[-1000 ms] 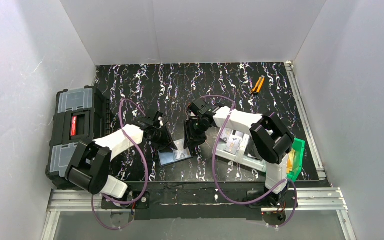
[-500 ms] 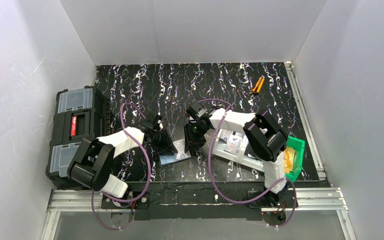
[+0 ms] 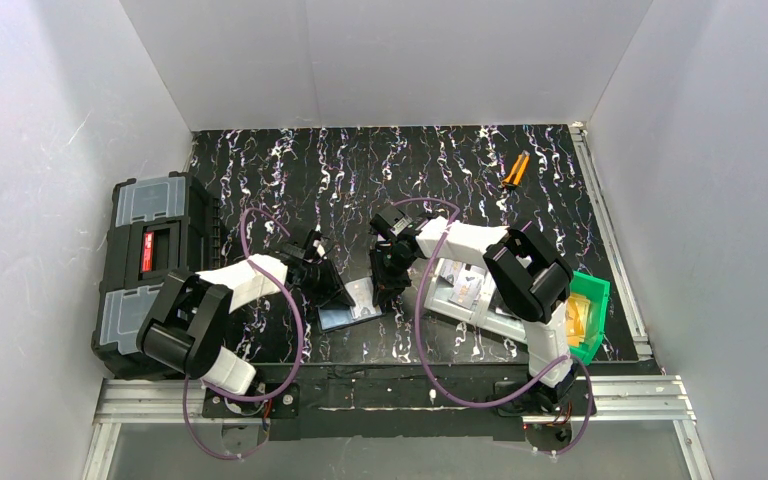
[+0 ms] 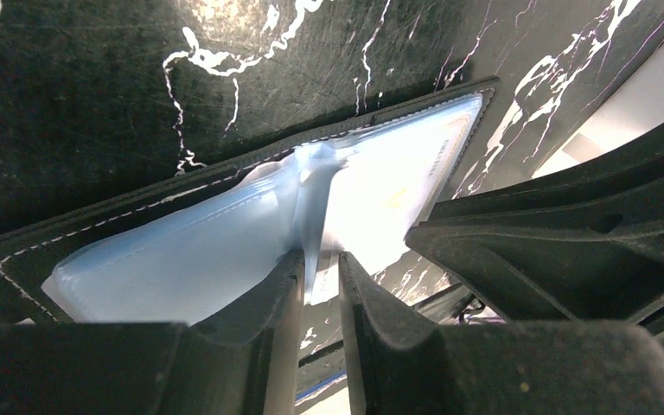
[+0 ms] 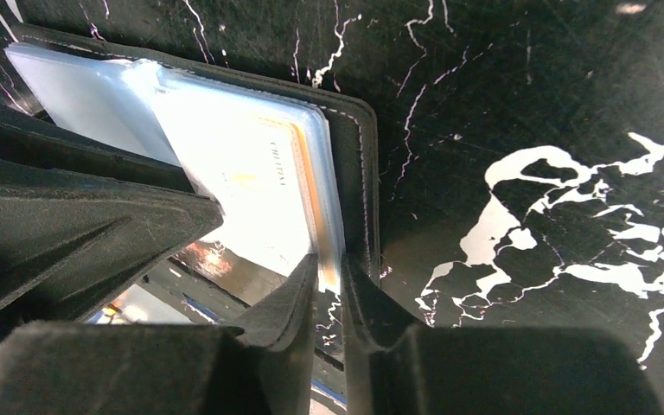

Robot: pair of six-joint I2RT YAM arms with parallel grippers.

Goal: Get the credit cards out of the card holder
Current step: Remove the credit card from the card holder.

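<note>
The card holder lies open on the black marbled table, its blue-grey pockets facing up inside a black stitched border. My left gripper is down at the holder's middle fold, its jaws shut on the raised clear pocket flap. The credit cards sit in the right-hand pocket, a pale one with an orange-tan edge beside it. My right gripper is shut on the near edge of that card stack. Each wrist view shows the other gripper close alongside.
A big black toolbox stands at the table's left edge. A grey bin and a green bin sit under the right arm. A small orange-handled tool lies at the far right. White walls enclose the table.
Both grippers have come down and nearer to the open holder. Both pairs of jaws have narrowed, the right pair more, closing onto the flap and the card edge.
</note>
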